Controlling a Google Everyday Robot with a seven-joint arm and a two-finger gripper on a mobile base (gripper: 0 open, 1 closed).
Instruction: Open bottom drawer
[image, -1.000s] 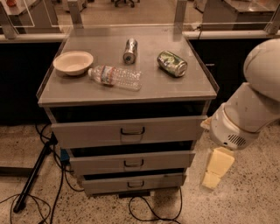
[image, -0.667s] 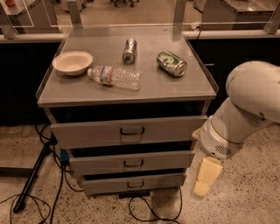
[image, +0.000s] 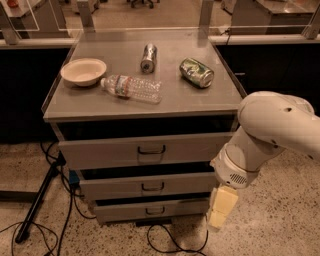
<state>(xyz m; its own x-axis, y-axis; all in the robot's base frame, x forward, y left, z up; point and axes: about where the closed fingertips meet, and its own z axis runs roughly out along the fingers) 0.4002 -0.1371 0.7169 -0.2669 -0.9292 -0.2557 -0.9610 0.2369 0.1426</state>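
Observation:
The bottom drawer (image: 150, 210) is the narrowest, lowest grey front of the cabinet, with a small dark loop handle (image: 154, 211) at its centre; it sits pushed in. My gripper (image: 220, 210) hangs from the white arm (image: 270, 130) at the drawer's right end, pale fingers pointing down, just right of the front's edge and well right of the handle.
Above are the mid-sized drawer (image: 147, 186) and the widest top drawer (image: 145, 149). On the cabinet top lie a bowl (image: 83, 71), a plastic bottle (image: 132, 88), a silver can (image: 148, 57) and a green can (image: 196, 72). Cables (image: 170, 240) and a tripod leg (image: 37, 200) lie on the floor.
The arm and gripper have moved left, toward the cabinet, and now stand at the right end of the bottom drawer. The drawers have not moved.

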